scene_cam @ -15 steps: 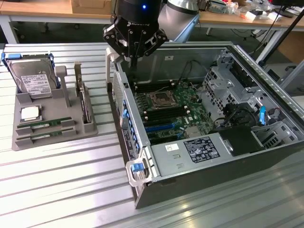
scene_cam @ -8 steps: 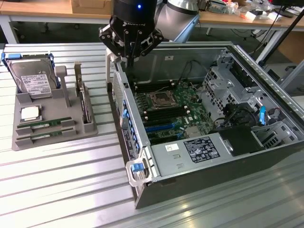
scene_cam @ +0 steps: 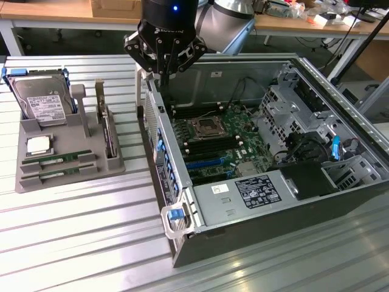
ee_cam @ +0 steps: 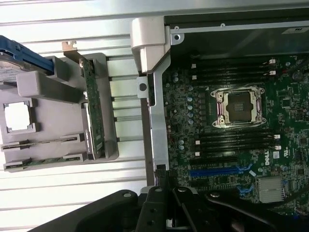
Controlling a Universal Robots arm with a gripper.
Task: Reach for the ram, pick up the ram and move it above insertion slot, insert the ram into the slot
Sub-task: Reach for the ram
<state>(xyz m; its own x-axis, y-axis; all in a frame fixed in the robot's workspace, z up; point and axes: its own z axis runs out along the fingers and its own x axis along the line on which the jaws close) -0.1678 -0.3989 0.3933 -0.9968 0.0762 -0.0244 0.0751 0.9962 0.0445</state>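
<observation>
The gripper (scene_cam: 163, 76) hangs with its 2 fingers pressed together and nothing between them. It is just above the far end of the left wall of the open computer case (scene_cam: 292, 231), as the exterior view shows it. In the wrist view the gripper (ee_cam: 164, 188) sits over that same wall edge.

Just to the exterior view's right of it, inside the case, lies the motherboard with a square processor socket (scene_cam: 203, 128). Black memory slots (scene_cam: 213, 146) run on the near and far sides of the socket, all unfilled, and I cannot tell which one is meant. Blue sockets (scene_cam: 203, 163) lie nearer, and then a labelled power supply (scene_cam: 243, 194).

A row of blue tabs (scene_cam: 165, 164) lines the case wall, which stands between the motherboard and the gray tray (scene_cam: 24, 182) on the exterior view's left. An expansion card (scene_cam: 108, 131) stands upright on edge along the tray's right side, between the case and the rest of the tray.

2 green ram sticks (scene_cam: 58, 159) stand on edge, side by side, in the tray's near grooves, well apart from the gripper. Behind them sit a processor chip (scene_cam: 37, 145) and a leaning hard drive (scene_cam: 42, 103). Everything rests on a slatted table (scene_cam: 73, 243).
</observation>
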